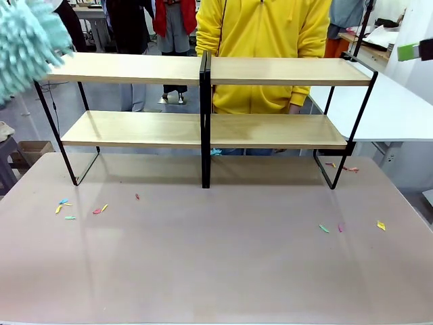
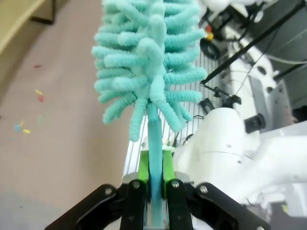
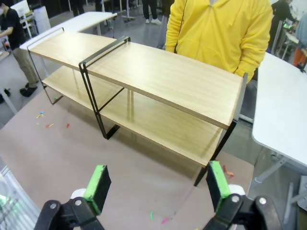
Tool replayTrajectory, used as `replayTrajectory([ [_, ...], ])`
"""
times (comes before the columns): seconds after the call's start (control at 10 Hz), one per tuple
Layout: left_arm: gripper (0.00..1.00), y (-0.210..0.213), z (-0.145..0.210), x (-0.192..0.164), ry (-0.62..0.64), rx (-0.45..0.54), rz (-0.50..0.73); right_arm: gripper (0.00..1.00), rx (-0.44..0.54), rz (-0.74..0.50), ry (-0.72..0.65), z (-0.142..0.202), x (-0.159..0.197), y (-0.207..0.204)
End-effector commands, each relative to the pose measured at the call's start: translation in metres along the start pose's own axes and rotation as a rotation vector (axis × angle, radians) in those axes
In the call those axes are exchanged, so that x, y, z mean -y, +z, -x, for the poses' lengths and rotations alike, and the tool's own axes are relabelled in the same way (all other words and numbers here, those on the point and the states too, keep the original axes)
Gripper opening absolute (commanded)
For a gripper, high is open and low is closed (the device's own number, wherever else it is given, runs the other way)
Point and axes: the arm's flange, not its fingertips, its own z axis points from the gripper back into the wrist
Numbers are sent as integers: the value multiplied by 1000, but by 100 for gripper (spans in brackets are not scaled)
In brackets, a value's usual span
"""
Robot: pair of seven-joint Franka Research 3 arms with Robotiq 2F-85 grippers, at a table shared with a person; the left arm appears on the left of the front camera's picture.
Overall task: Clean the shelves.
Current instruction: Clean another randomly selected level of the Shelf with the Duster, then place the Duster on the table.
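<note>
Left wrist view: our left end effector (image 2: 154,179) pinches the stem of a teal fluffy duster (image 2: 148,62). Our right end effector (image 3: 156,189) hangs spread wide, holding nothing. The shelves (image 1: 203,128) stand on the tabletop (image 1: 216,264), a person in yellow (image 1: 264,40) behind them, paper scraps (image 1: 67,206) scattered in front.

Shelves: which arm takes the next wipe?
Left. Its hand is shut on the duster, up by the shelves' top board. Right hand is open, empty.
</note>
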Motion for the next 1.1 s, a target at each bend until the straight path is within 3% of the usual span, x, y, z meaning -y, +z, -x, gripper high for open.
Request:
replayTrajectory([
  [0.0, 12, 19, -15, -10, 36, 30, 8, 100, 6, -7, -4, 1, 1, -1],
  [0.1, 12, 19, -24, -23, 168, 70, 7, 100, 6, -7, -4, 1, 1, -1],
  [0.2, 12, 17, -26, -43, 485, 152, 4, 100, 6, -7, -4, 1, 1, -1],
  [0.3, 12, 21, -12, -15, 81, 21, -11, 100, 6, -7, -4, 1, 1, -1],
  [1.0, 12, 21, -12, -15, 81, 21, -11, 100, 6, -7, -4, 1, 1, -1],
])
